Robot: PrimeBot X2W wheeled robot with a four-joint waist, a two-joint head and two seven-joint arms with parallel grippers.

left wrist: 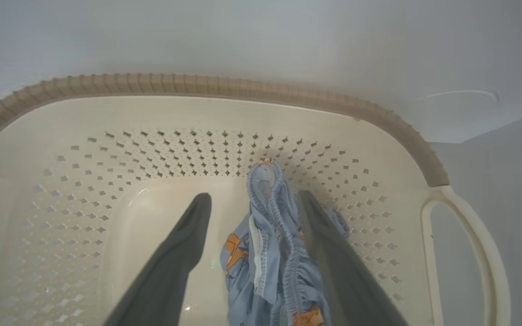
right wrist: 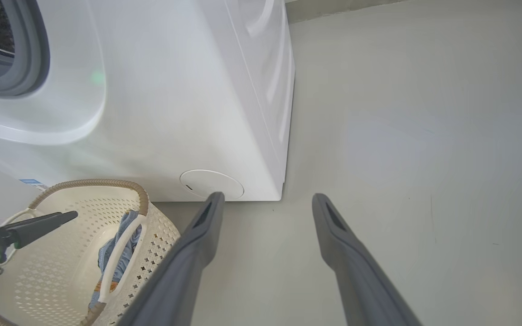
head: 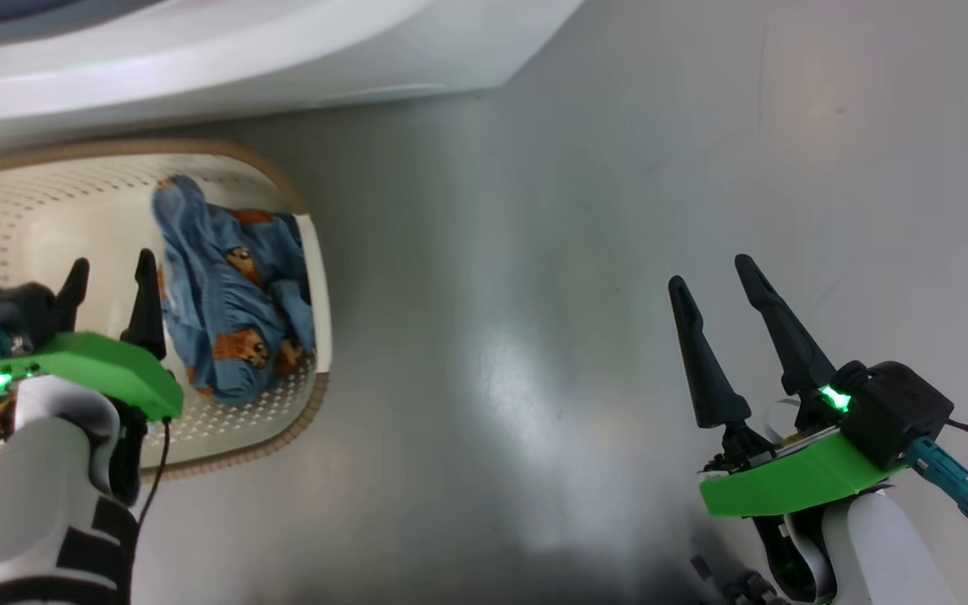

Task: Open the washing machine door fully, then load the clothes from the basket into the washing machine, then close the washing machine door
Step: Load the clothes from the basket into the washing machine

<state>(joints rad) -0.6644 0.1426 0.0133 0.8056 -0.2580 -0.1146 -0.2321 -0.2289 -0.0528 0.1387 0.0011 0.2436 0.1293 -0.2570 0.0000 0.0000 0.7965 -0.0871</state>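
Loading step: spread left claw (left wrist: pixel 254 195) is near light blue cartoon-printed garment (left wrist: pixel 270 253) in cream perforated plastic basket (left wrist: pixel 197 83), probably needing to pinch, then lift.

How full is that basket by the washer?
Mostly empty: a small crumpled heap of blue clothes lies along the right side of the basket; its remaining floor is bare.

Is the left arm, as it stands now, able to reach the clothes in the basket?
Probably yes. The left pincer is open over the basket, and its wrist view shows a fold of the clothes between its two fingers. Nothing covers the clothes or blocks the way.
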